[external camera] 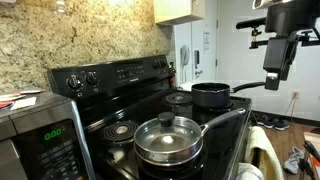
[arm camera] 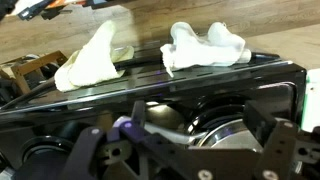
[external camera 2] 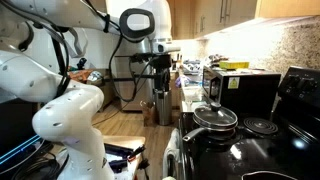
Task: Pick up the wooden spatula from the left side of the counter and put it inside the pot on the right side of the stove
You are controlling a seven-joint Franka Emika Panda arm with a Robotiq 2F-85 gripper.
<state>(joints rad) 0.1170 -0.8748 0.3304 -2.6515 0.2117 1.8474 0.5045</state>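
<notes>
In an exterior view, we are seeing the gripper (external camera: 280, 62) hanging in the air, above and out beyond the pot (external camera: 211, 96), whose handle is pointing toward it. The stove (external camera: 120, 72) is stretching away below it. We are not finding the wooden spatula. Judging by the task, it is lying on the left side of the counter, well apart from the gripper, its long axis unknowable. In an exterior view, the gripper (external camera 2: 160, 80) is hovering before the stove (external camera 2: 300, 90), with no spatula showing there either. In the wrist view, the gripper (arm camera: 180, 145) is standing wide and empty, looking down past white cloths (arm camera: 205, 45) at the stove (arm camera: 150, 95).
</notes>
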